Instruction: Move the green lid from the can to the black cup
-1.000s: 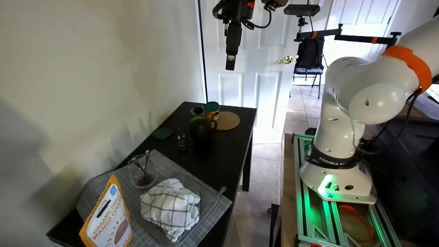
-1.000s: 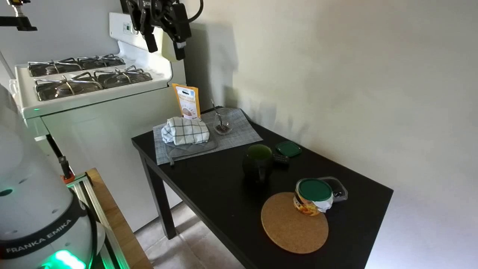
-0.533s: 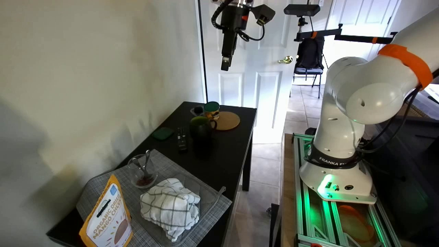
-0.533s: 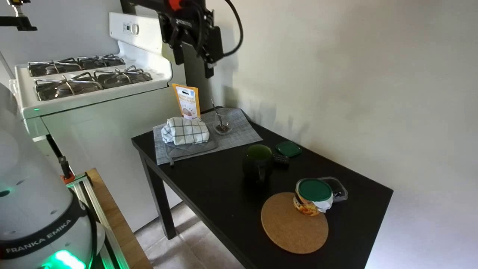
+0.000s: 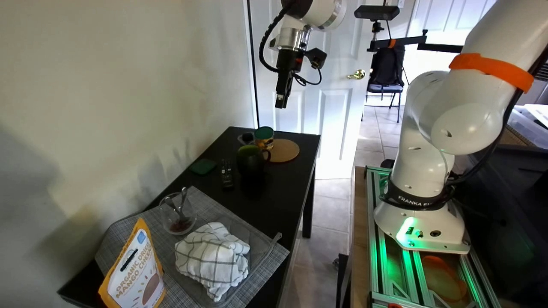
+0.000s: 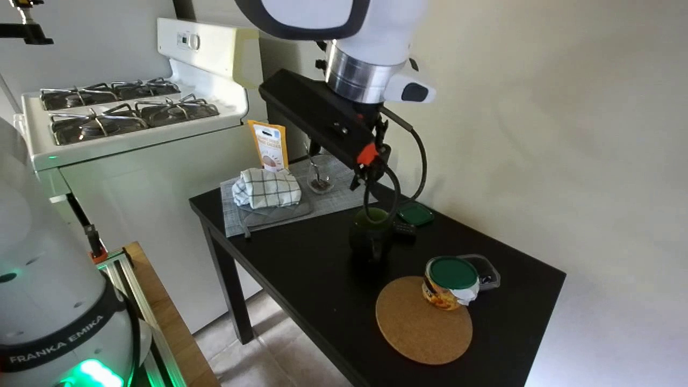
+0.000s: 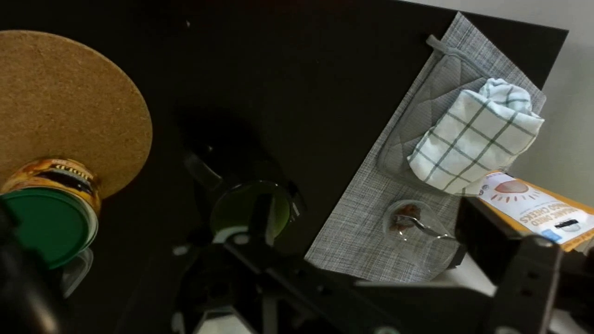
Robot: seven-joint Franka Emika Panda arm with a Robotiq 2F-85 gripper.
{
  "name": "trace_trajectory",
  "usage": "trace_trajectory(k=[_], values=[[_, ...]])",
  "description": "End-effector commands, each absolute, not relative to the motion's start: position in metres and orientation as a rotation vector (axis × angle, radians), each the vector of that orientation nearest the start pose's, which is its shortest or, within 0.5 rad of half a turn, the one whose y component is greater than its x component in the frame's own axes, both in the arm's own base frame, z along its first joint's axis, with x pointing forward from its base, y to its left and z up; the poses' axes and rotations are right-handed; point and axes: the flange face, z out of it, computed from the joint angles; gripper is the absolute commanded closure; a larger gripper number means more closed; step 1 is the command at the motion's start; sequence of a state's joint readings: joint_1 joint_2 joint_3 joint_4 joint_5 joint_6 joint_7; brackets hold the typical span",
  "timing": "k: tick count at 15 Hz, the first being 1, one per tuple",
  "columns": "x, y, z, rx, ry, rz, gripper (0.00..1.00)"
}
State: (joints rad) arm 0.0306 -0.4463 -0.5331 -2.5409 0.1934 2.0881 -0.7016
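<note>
Wrist view, item: green lid (image 7: 53, 222), round, flat, one piece, is capping the can (image 7: 69, 178). Location: the can is standing at the edge of the tan disc (image 7: 69, 102); in an exterior view a crumpled white scrap (image 6: 466, 294), paper or foil, is showing on the can's side just below the lid. Handling, as judged: probably thin plastic, light, mildly springy, smooth enough to be slipping under a weak pinch; hardly fragile. Suggested hold: across the rim at opposite edges, away from the scrap — a snug fit could be bringing the can up with it. Not to be confused with: squarish green piece (image 6: 415, 214), lying flat on the table (image 6: 322, 269) near the black cup (image 5: 251, 162), which is standing uncovered.

End effector: gripper (image 7: 369, 211), its fingers (image 7: 485, 236) standing wide apart and holding nothing. One finger is overlapping the cup's mouth in the wrist view, by line of sight only — in an exterior view the gripper (image 5: 281, 102) is hanging well above the table, touching nothing visible.
</note>
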Motion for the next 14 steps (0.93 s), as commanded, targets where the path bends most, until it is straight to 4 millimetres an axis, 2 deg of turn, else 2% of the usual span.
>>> trace_trajectory(k=[1,4,5,9,12,14], values=[[0.364,-0.187,0.400,-2.763,-0.203,-0.193,0.00],[0.371,-0.188,0.398,-2.766,-0.201,-0.173,0.00],[0.378,-0.198,0.391,-2.772,-0.111,-0.181,0.00],[0.407,-0.239,0.372,-2.781,0.064,-0.233,0.00],[0.429,-0.273,0.346,-2.883,0.113,-0.133,0.00],[0.440,-0.296,0.325,-2.961,0.109,-0.005,0.00]])
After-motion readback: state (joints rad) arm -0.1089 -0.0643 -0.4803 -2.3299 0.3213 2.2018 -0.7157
